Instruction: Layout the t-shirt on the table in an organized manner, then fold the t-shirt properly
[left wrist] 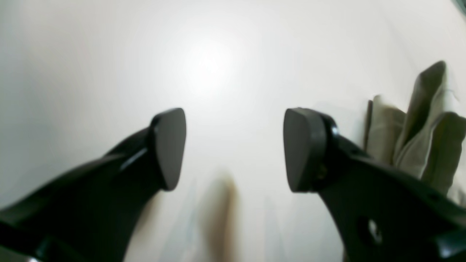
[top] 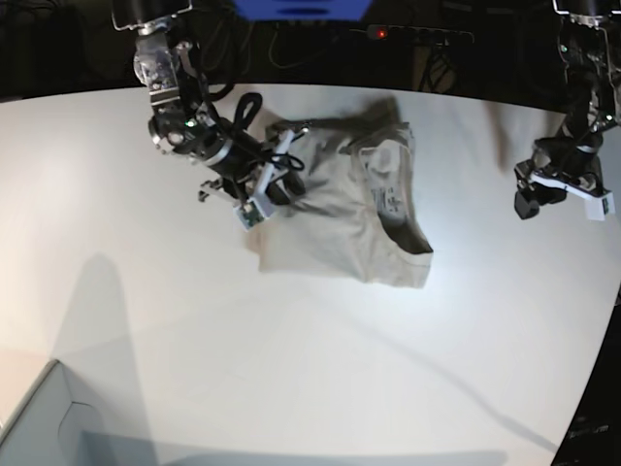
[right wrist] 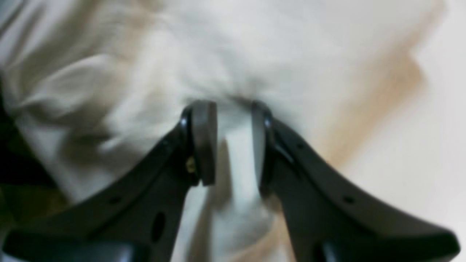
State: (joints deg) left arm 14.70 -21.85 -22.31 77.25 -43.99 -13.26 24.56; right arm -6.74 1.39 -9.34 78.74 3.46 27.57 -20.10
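Note:
The light grey-beige t-shirt lies crumpled and partly doubled over on the white table, collar toward the right. My right gripper is at the shirt's left edge. In the blurred right wrist view its jaws stand narrow, pinching a raised fold of the t-shirt between the fingertips. My left gripper hangs open over bare table with nothing between its fingers. A bunched part of the t-shirt shows at its right. In the base view the left gripper is far right of the shirt.
A pale box corner juts in at the front left. The table's curved edge runs down the right side. Dark cables and equipment lie behind the back edge.

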